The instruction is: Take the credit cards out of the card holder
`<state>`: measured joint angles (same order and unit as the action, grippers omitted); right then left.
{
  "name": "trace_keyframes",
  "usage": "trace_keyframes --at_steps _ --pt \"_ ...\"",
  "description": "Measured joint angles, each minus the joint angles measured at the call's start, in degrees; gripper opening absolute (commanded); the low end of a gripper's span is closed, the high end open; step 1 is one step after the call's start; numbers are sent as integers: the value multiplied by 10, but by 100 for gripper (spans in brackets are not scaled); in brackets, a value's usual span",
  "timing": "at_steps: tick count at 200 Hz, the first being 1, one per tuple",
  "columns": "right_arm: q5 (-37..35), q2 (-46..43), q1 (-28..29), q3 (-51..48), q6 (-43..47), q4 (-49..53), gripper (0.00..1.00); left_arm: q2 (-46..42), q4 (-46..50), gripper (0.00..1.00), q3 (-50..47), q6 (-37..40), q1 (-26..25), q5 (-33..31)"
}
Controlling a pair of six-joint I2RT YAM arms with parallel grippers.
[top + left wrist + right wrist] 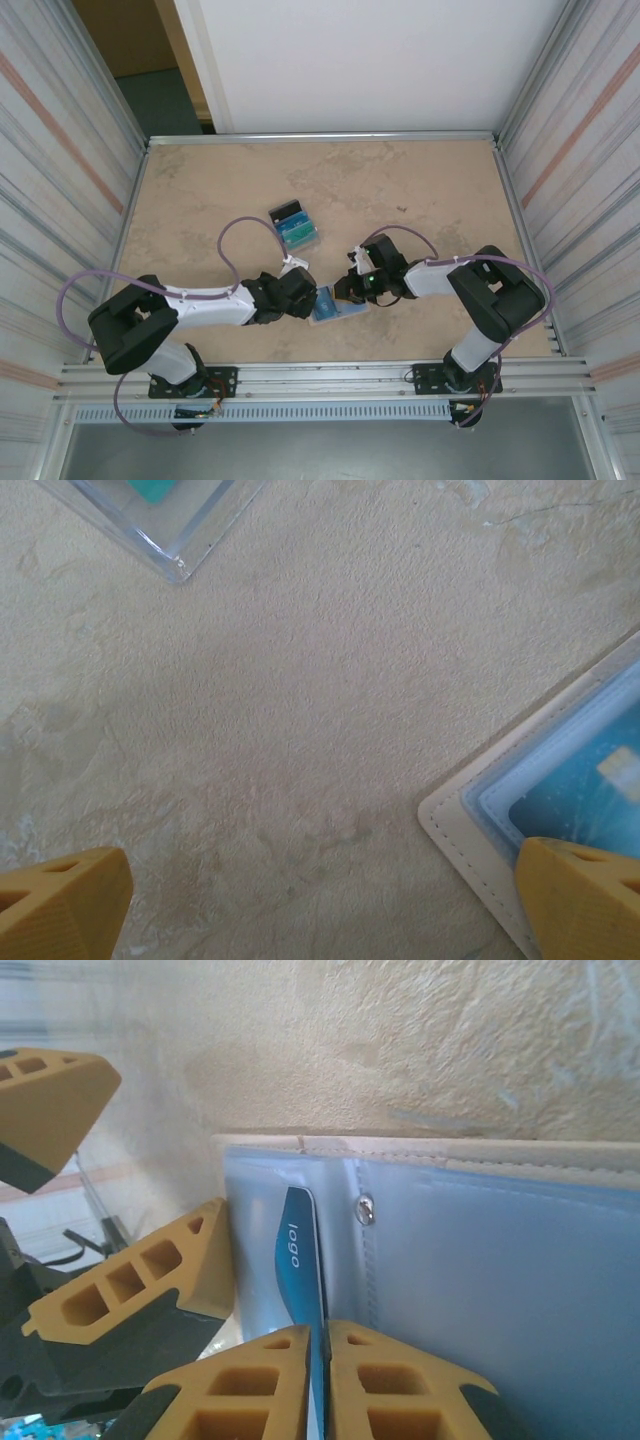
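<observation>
The card holder (330, 308) lies open near the table's front edge, between my two grippers, with its pale blue inner faces (490, 1270) up and a beige stitched rim (462, 825). A blue credit card (300, 1250) marked "logo" lies face up in its pocket. My right gripper (327, 1335) is nearly shut around that card's edge. My left gripper (320, 900) is open, one finger (585, 895) over the holder's corner beside a teal card (590, 785), the other finger (60, 900) over bare table. From above, the left gripper (303, 290) and right gripper (352, 288) flank the holder.
A clear plastic tray (318, 241) holding black, blue and teal cards (293, 228) sits on the table behind the left gripper; its corner (175, 565) shows in the left wrist view. Metal walls enclose the beige table (420, 190) on both sides.
</observation>
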<state>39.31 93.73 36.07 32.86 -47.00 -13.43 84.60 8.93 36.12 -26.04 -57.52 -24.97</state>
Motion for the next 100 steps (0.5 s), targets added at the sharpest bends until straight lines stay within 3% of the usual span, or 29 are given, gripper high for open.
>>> trace_keyframes --at_steps 100 --pt "10 13 -1 0 -3 -13 17 7 12 99 11 0 -4 -4"
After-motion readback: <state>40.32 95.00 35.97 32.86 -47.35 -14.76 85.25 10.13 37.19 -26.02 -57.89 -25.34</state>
